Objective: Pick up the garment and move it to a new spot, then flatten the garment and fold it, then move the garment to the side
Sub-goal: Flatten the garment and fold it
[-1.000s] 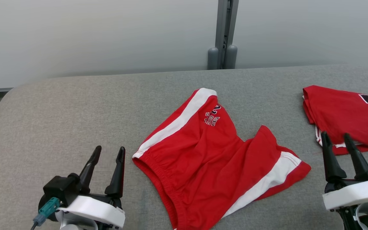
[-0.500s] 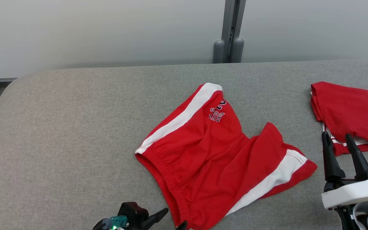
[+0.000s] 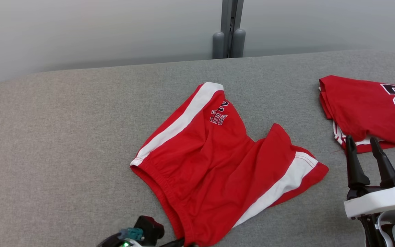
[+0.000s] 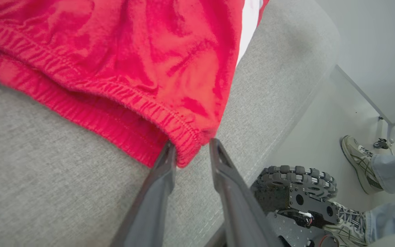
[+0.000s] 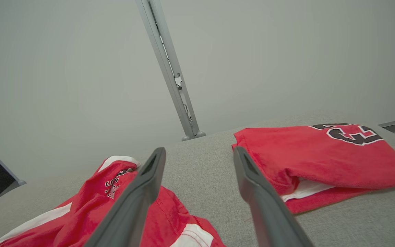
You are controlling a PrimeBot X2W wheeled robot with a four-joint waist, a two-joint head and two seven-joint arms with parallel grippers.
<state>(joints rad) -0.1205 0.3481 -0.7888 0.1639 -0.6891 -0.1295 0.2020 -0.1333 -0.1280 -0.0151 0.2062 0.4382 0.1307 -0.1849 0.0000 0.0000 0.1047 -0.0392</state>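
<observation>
Pickup is the step in hand, by my reckoning. The red shorts (image 3: 218, 161) lie rumpled on the grey padded worktop (image 3: 63, 137), about mid-width and reaching to the near edge, one leg toward the far edge, the other toward the right. The left gripper (image 4: 191, 147) is down at the near edge, fingers roughly half-way in, astride the end of the elastic waistband (image 4: 183, 133). Cloth fills the gap between the tips, but I cannot tell whether it is pinched. The right gripper (image 3: 360, 139) stands wide apart and empty over the near right part of the worktop.

Next, I'd judge, the left needs a firm nip through both waistband layers before any lift, and the right a hold elsewhere on the waistband, or the shorts will hang in a bunch.

A folded red jersey (image 3: 362, 103) takes the right end, just beyond the right gripper, so the new spot is better sought toward the left end. A person's shoe (image 4: 358, 161) rests on the floor off the near edge, near the robot's wheel (image 4: 297, 175).
</observation>
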